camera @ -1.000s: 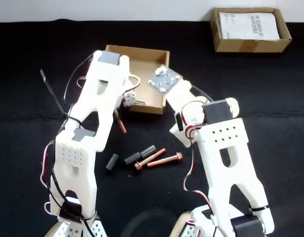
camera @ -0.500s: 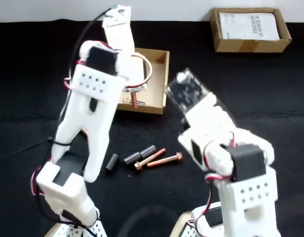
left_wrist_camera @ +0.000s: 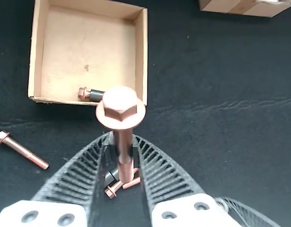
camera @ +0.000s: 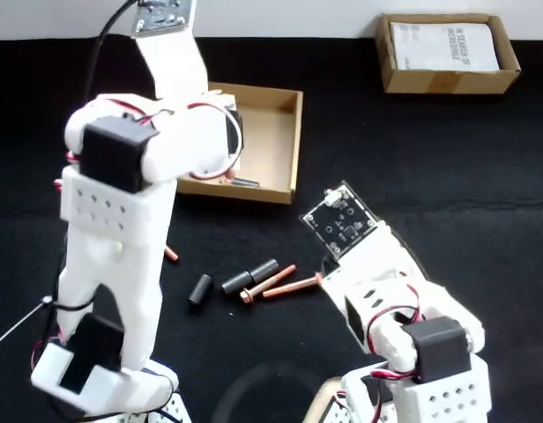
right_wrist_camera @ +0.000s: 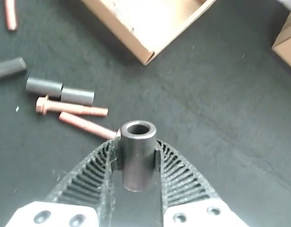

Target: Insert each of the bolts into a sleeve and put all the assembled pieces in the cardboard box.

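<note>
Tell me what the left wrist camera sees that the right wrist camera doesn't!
The left wrist view's extras: a copper hex-head bolt clamped in the left gripper, head toward the camera, and a finished bolt-in-sleeve piece lying inside the brown cardboard box. The right wrist view's extras: a dark grey metal tube sleeve clamped in the right gripper, its hole facing the camera. Both share that box, loose copper bolts and the black table cloth.
</note>
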You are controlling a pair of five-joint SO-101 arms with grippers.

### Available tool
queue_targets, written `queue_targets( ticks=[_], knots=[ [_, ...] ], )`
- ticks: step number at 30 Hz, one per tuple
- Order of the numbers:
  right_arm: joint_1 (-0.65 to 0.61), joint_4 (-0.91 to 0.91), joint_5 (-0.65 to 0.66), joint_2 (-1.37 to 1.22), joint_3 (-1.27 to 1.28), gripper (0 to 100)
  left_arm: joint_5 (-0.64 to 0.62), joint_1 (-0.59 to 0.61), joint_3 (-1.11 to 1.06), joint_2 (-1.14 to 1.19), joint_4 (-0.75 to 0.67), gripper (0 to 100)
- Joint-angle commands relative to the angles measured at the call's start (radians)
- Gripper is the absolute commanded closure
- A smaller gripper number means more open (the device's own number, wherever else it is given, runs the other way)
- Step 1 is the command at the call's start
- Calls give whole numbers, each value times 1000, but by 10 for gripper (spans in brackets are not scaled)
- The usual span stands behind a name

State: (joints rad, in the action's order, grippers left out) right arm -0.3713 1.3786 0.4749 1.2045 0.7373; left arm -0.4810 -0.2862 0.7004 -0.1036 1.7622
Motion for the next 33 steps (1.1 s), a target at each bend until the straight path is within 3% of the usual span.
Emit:
queue_targets(
  ticks=[1, 7, 12, 17, 33],
  knots=[
    [-8, -154, -83, 21, 64, 991, 6, -61, 41, -81, -2, 991],
    [-90, -464, -319, 24, 226, 991, 3, -148, 39, -133, -2, 991],
    [-232, -510, -442, 25, 245, 991, 5, -133, 39, -133, -2, 991],
    [-314, -510, -454, 25, 245, 991, 6, -130, 36, -131, -18, 991],
    [-312, -510, -454, 25, 140, 991, 6, -128, -157, -140, -212, 991]
  ],
)
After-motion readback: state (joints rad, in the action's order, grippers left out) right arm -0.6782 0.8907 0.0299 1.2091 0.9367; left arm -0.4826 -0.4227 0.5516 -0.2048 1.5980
